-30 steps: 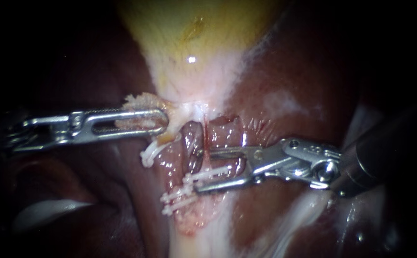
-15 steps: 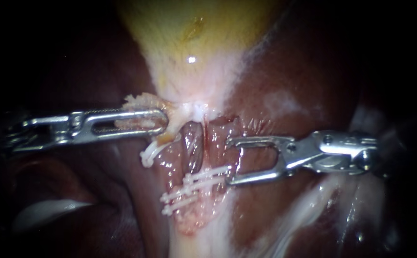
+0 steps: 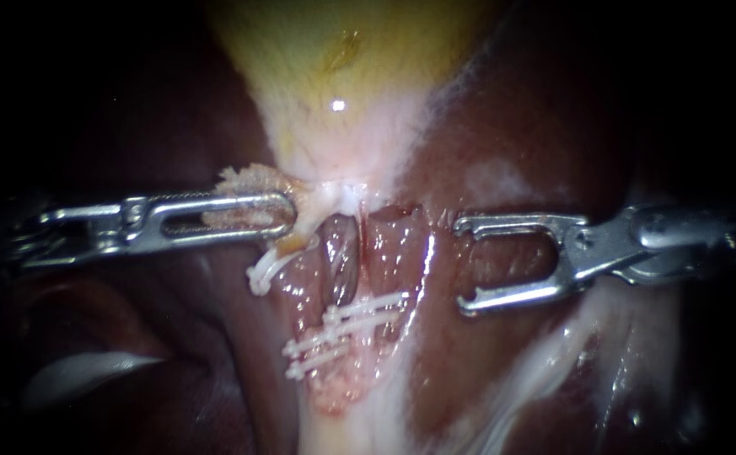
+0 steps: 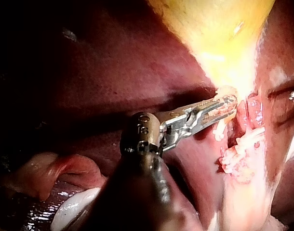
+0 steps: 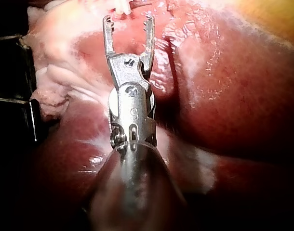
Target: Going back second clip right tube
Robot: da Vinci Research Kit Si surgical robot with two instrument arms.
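Note:
Two white clips (image 3: 359,310) lie across the right tube (image 3: 389,244), and a third clip (image 3: 313,361) lies just below them. My right instrument (image 3: 462,264) stands to their right over the liver (image 3: 545,118); its jaws are open and empty, away from the tube. In the right wrist view the right instrument (image 5: 127,20) shows a wide gap, with wet tissue ahead. My left instrument (image 3: 279,215) is shut on pale tissue at the gallbladder (image 3: 342,76) neck. In the left wrist view the left instrument (image 4: 226,103) grips the same spot.
Another white clip (image 3: 265,271) hangs under the left instrument's tip, beside the darker left tube (image 3: 340,253). Pale white tissue (image 3: 545,371) runs below the right instrument. In the left wrist view the clips (image 4: 246,142) lie beyond the left instrument's tip.
My right instrument has drawn back to the right, away from the clips and the tube, with its jaws open and empty. The left instrument and the clips have not moved.

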